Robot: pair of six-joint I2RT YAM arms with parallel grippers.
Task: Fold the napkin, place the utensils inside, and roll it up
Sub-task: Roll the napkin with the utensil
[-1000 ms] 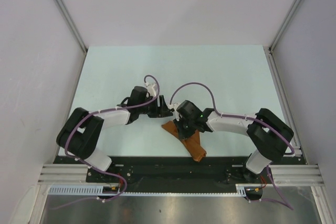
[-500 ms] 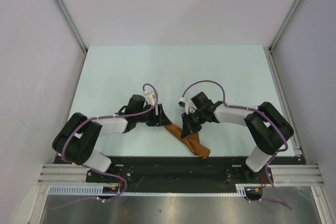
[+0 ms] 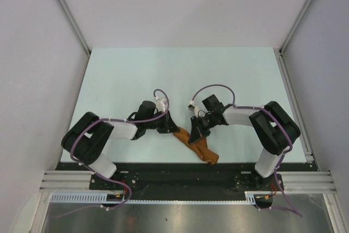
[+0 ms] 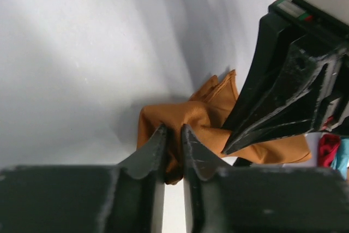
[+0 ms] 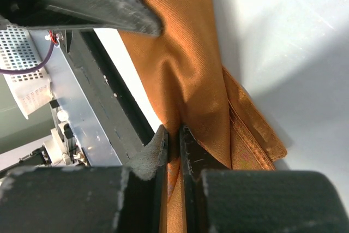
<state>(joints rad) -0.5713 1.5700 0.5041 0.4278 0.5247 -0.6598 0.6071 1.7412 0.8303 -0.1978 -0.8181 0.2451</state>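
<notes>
The rust-orange napkin point(image 3: 203, 149) lies bunched in a long crumpled strip near the table's front edge, between both arms. My left gripper point(image 3: 173, 129) is shut on its left end; in the left wrist view a fold of the napkin point(image 4: 203, 119) is pinched between the jaws of this gripper point(image 4: 173, 131). My right gripper point(image 3: 192, 137) is shut on the cloth's middle; in the right wrist view the napkin point(image 5: 185, 53) runs up out of the closed gripper point(image 5: 173, 132). The utensils are out of view.
The pale table point(image 3: 180, 75) stretches away behind the arms. A black base rail point(image 3: 163, 170) and metal frame point(image 5: 82, 113) run along the near edge, just below the napkin. White walls stand on three sides.
My left gripper has moved down and right to the napkin's left end and closed on it. The right gripper, still holding the cloth, has turned but barely shifted, and the napkin is about as long as before.
</notes>
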